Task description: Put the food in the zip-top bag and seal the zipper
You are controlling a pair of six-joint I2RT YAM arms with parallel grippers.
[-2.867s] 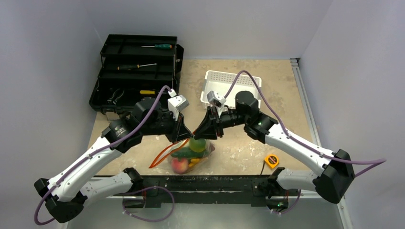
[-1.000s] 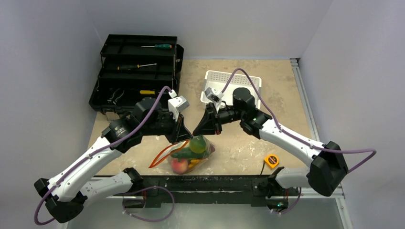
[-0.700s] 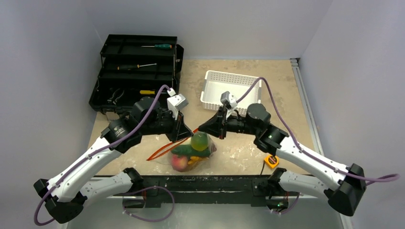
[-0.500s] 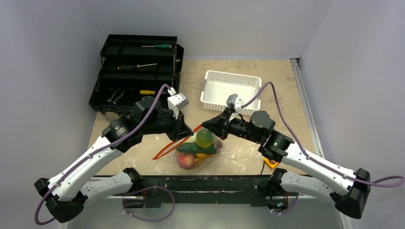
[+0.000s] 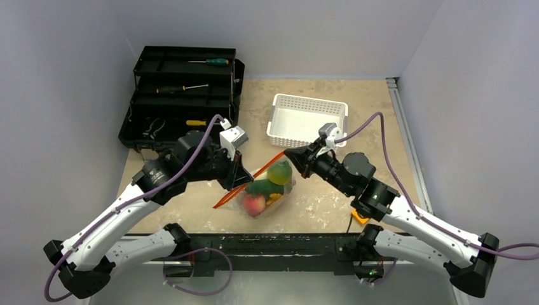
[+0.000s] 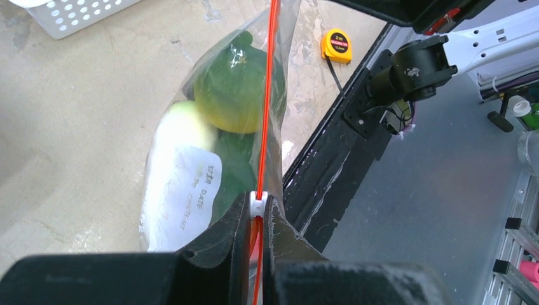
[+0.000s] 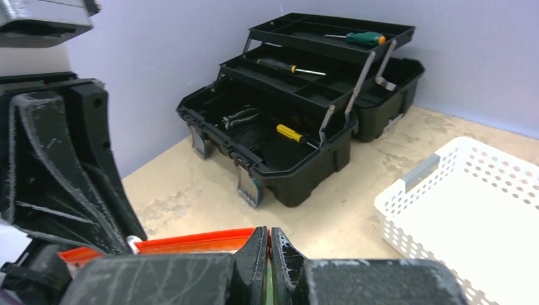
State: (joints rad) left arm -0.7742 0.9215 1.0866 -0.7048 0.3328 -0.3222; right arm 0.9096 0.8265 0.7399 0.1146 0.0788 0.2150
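Note:
The zip-top bag (image 5: 274, 198) hangs low over the table between my two grippers, with its white label (image 6: 188, 196) facing the left wrist camera. Inside it is the food: a green-yellow fruit (image 5: 279, 173), a green cucumber (image 5: 263, 187) and a pink peach (image 5: 254, 204). The orange-red zipper (image 5: 262, 170) is stretched straight. My left gripper (image 5: 241, 184) is shut on the zipper's white slider (image 6: 257, 204). My right gripper (image 5: 287, 153) is shut on the zipper's far end (image 7: 191, 243), at the bag's corner.
An open black toolbox (image 5: 181, 95) with screwdrivers stands at the back left. A white perforated basket (image 5: 308, 119) sits behind the right gripper. A yellow tape measure (image 5: 360, 216) lies by the right arm. The black rail (image 5: 273, 244) runs along the near edge.
My right arm has swung right and back, pulling the bag's corner with it. The zipper went from slack to taut, and the bag shifted right. The left gripper barely moved.

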